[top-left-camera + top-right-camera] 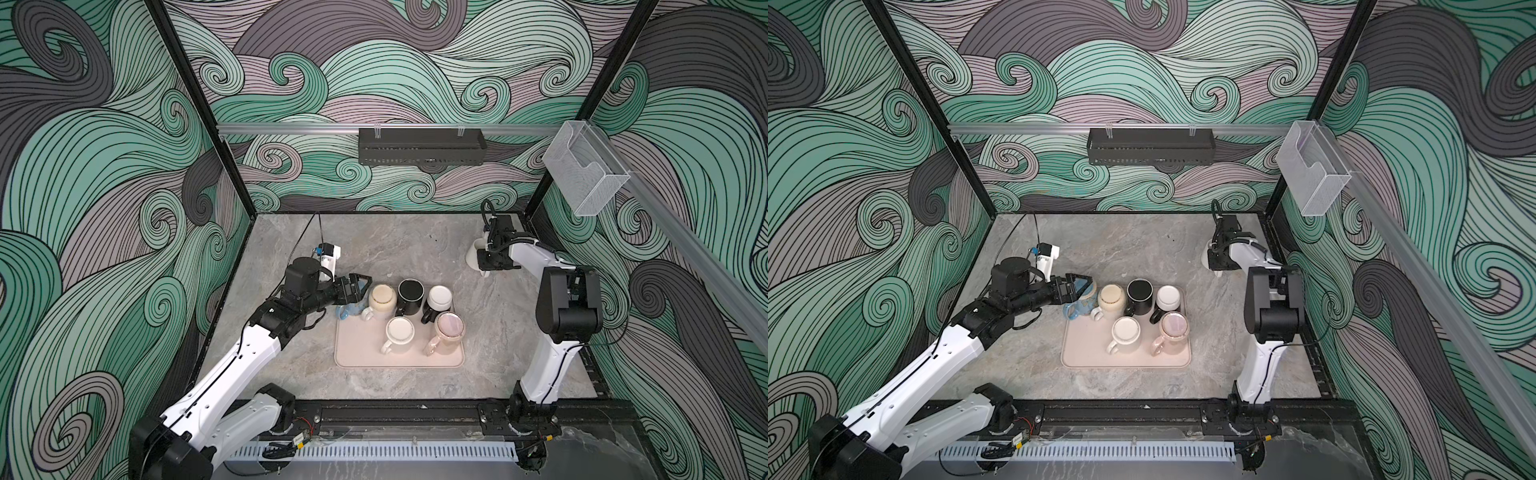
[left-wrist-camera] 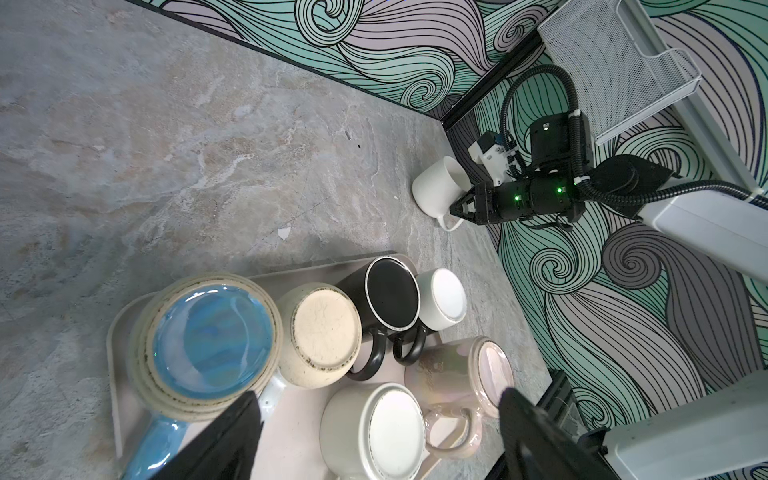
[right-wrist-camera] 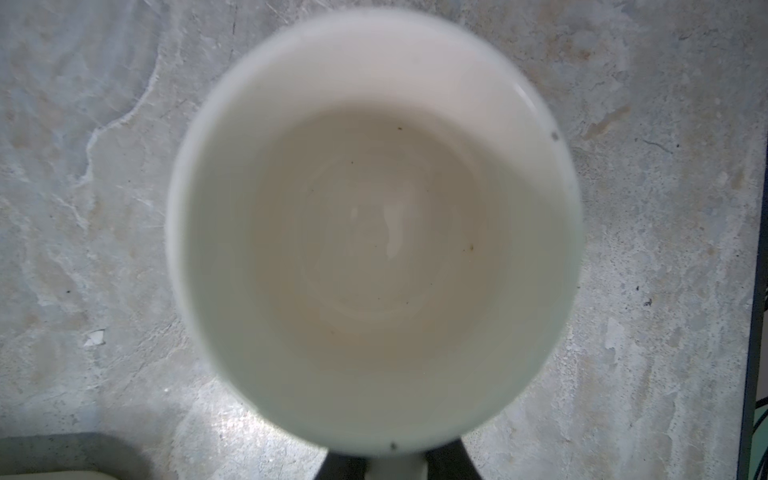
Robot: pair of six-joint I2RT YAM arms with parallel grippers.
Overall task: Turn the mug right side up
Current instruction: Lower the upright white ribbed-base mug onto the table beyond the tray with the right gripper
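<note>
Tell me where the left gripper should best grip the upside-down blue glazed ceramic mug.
Probably the blue glazed mug's looped handle, approached from the pink tray's left side: the handle juts free there, while the cream ceramic mug crowds the wide body opposite.

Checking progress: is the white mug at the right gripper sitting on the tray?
No, the white mug in the right gripper is over bare table, well away from the tray.

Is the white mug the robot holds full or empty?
Empty. The right wrist view looks straight into the white mug and shows only its bare bottom, with nothing inside.
</note>
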